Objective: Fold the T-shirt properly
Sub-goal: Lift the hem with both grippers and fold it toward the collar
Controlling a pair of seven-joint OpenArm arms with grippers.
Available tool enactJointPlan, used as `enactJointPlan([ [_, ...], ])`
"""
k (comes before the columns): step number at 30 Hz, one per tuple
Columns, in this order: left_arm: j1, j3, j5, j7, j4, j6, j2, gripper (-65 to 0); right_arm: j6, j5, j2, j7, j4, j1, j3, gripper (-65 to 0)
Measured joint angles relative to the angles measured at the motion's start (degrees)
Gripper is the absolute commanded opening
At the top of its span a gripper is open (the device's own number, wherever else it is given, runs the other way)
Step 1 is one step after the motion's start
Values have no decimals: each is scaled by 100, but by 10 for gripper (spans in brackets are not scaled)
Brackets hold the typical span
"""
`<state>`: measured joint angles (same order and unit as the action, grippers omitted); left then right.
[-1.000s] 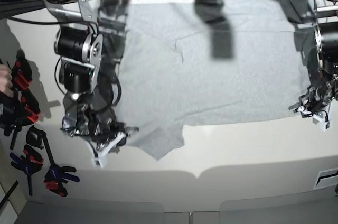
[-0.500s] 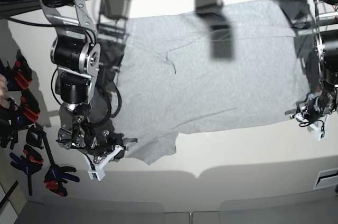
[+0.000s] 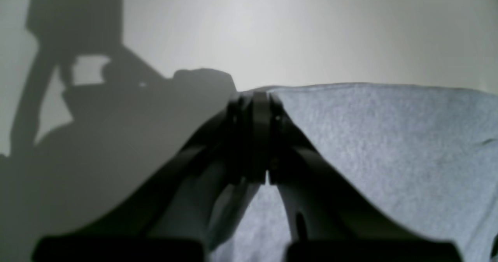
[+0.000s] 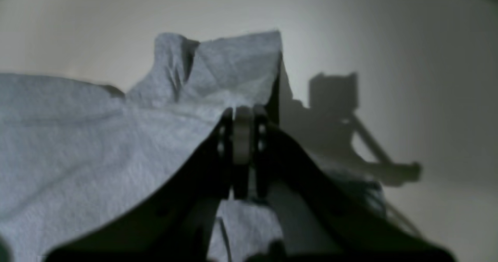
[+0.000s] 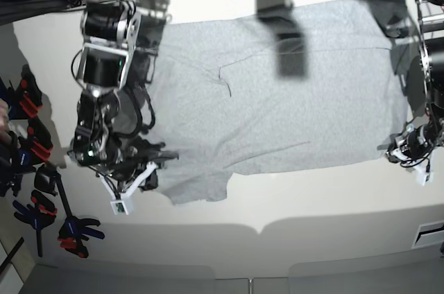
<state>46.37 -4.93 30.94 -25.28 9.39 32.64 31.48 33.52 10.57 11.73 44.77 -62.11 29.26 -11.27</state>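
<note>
The T-shirt (image 5: 277, 93) lies spread across the table (image 5: 312, 204). Both claws are clamped tight on its near edge, the right gripper (image 5: 142, 173) and left gripper (image 5: 409, 152), probably so 2 corners lift together.

Heather-grey T-shirt (image 5: 277, 93); white table (image 5: 312, 197); red-black clamps (image 5: 31, 134).

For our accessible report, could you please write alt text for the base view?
A light grey T-shirt lies spread on a white table, with both arms at its near edge. The right gripper, jaws shut on the shirt near a sleeve, is at the picture's left; the left gripper grips the opposite corner. Clamps lie at far left.
</note>
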Motion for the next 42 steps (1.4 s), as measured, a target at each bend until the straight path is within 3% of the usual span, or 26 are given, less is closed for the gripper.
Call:
enactJointPlan([
  [5,-98,0,-612,-9,350,-33,9,-650,-28,146,2,59,-796,-501,-7,-650],
  [8,-422,0,-601,-83,988,-595,-15,-650,-31,133,2,184,-1008,-697,-7,-650],
  [11,-1084,-2,-601,-90,1888,-883,-22,-650,-76,129,-4,188,-1110,-811,-42,-650],
  [18,-2708,-35,-557,-184,4249,-1958,26,-650,-96,107,-15,271,-1329,-1008,-293,-650],
  [21,-3195,-33,-553,-249,5149,-2181,184,-650,-96,111,-15,295,-1679,-1226,-398,-650],
  [33,-4409,1569,-542,-1158,7687,-2358,267,-650,-205,170,-17,511,-2857,-2153,-426,-650],
  [42,-5772,1641,-852,-1335,9001,-2352,264,-650,-225,299,-20,684,-3622,-2800,-522,-650],
])
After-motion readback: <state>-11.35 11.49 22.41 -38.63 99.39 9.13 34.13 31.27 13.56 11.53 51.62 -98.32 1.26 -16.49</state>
